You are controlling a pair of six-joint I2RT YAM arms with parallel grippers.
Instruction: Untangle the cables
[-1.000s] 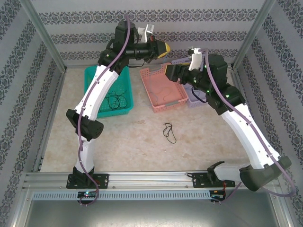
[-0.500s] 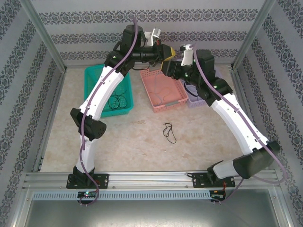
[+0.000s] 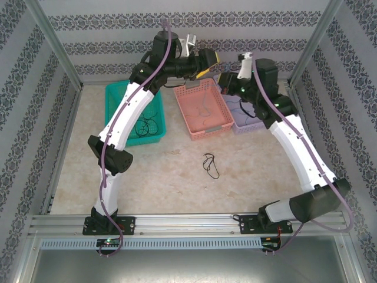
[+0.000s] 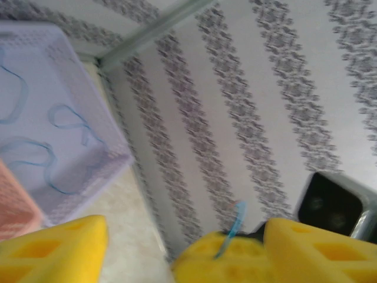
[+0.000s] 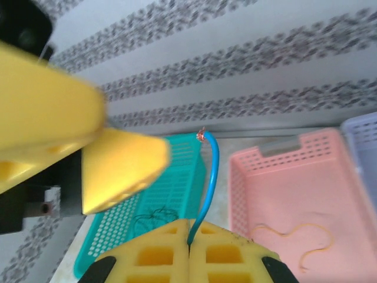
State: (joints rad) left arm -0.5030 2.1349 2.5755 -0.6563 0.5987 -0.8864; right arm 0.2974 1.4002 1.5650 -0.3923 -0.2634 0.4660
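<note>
While the blue cable hangs from one claw: carry it low over the lilac basket before letting go, I'd judge, so the springy strand drops among its like and not across the rim.
Blue cable: thin, stiff enough to arch up from the pads, bare copper at its tip; held high at one o'clock of the table.
Right claw: closed, pinching the strand near its bare end.
Left claw: spread apart, holding nothing, just beside at twelve o'clock.
Black cable: small loose squiggle near the table's centre.
Teal basket: ten o'clock, black strands inside.
Pink basket: twelve o'clock, one pale strand.
Lilac basket: two o'clock, blue loops.
</note>
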